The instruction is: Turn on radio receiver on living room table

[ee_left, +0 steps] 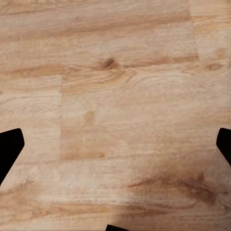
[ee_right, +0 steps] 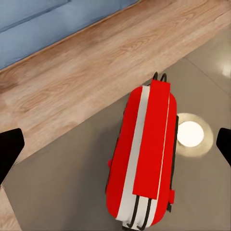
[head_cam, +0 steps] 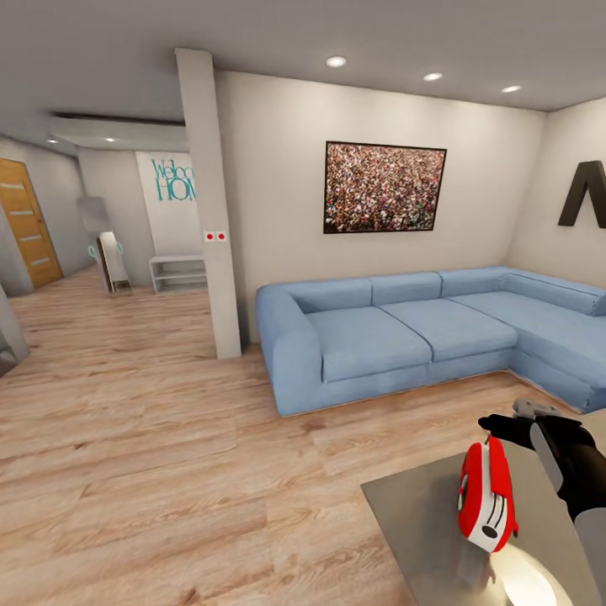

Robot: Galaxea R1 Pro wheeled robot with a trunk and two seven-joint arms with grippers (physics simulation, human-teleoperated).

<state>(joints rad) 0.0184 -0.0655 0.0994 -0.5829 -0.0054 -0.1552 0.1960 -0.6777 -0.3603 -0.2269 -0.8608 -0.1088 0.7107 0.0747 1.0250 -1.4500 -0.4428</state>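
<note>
Head view: red radio receiver [head_cam: 487, 495] stands on edge on the glossy grey-brown tabletop [head_cam: 421, 522], at its near-sofa end, white side trim and a round dial facing left; right pincer [head_cam: 497, 423] poised just above its top, released. Right wrist view: radio [ee_right: 144, 159] seen from above, red body with white stripe, thin dark handle loops at both ends, fingertips [ee_right: 9, 149] spread wide either side. Left wrist view: left pincer [ee_left: 115, 144] released over wood floor [ee_left: 115, 96]. Blue sofa [head_cam: 404, 332] beyond the tabletop.
</note>
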